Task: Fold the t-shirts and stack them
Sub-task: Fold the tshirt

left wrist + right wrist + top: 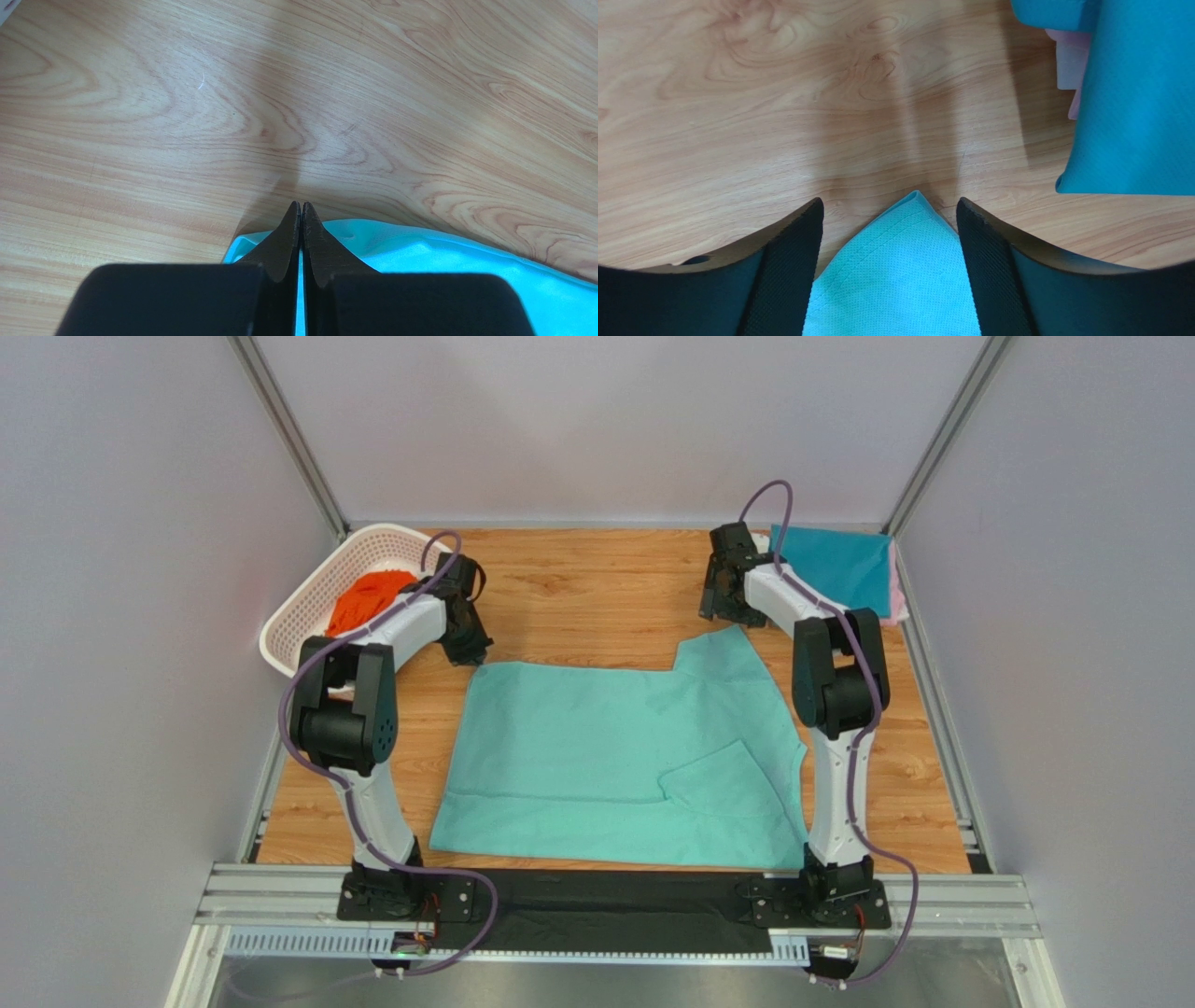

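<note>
In the middle of the counter (589,581) the mint-green t-shirt (603,742) lies spread flat, with a flap doubled over toward the near right corner. At the shirt's far left corner the left claw (301,206) is squeezed fully together, and from here it looks to have the cloth's edge pinched. The right claw (889,210) hangs over the far right corner with its jaws apart. The tip of the cloth lies between the fingers but is not gripped. I'd say the step is getting both far corners in hand for a fold toward the near edge. To do it well, the right claw should sink until the tip sits deep between the fingers before closing. Both claws should then lift together and level so the shirt does not skew. The right claw should keep off the folded teal t-shirt (1130,105) near it in the far right corner, which has a pink t-shirt (1074,66) beneath.
</note>
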Action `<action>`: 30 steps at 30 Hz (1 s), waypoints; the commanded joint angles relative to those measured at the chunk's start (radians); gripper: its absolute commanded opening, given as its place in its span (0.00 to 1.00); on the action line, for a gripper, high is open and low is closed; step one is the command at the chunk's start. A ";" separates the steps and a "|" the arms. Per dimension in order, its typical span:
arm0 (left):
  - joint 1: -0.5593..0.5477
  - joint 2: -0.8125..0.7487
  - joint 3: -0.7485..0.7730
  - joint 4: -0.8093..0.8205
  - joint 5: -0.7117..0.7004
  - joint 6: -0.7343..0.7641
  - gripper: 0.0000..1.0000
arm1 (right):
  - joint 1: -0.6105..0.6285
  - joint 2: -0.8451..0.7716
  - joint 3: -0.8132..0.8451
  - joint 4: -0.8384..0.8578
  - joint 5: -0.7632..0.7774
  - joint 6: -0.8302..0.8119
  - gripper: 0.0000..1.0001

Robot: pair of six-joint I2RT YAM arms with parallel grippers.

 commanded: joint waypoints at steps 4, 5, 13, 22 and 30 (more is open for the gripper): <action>0.002 -0.028 -0.010 0.020 0.003 0.012 0.00 | -0.005 0.026 0.011 -0.020 0.020 0.004 0.65; 0.002 -0.027 -0.011 0.020 0.003 0.010 0.00 | -0.005 0.024 0.004 -0.020 0.020 0.007 0.64; 0.002 -0.036 -0.017 0.020 0.012 0.000 0.00 | -0.005 -0.028 -0.085 0.005 0.020 0.021 0.21; 0.002 -0.082 -0.036 0.021 0.035 -0.008 0.00 | 0.000 -0.118 -0.134 0.058 -0.011 -0.019 0.00; -0.008 -0.224 -0.151 0.053 0.055 -0.020 0.00 | 0.043 -0.382 -0.352 0.091 -0.017 -0.042 0.00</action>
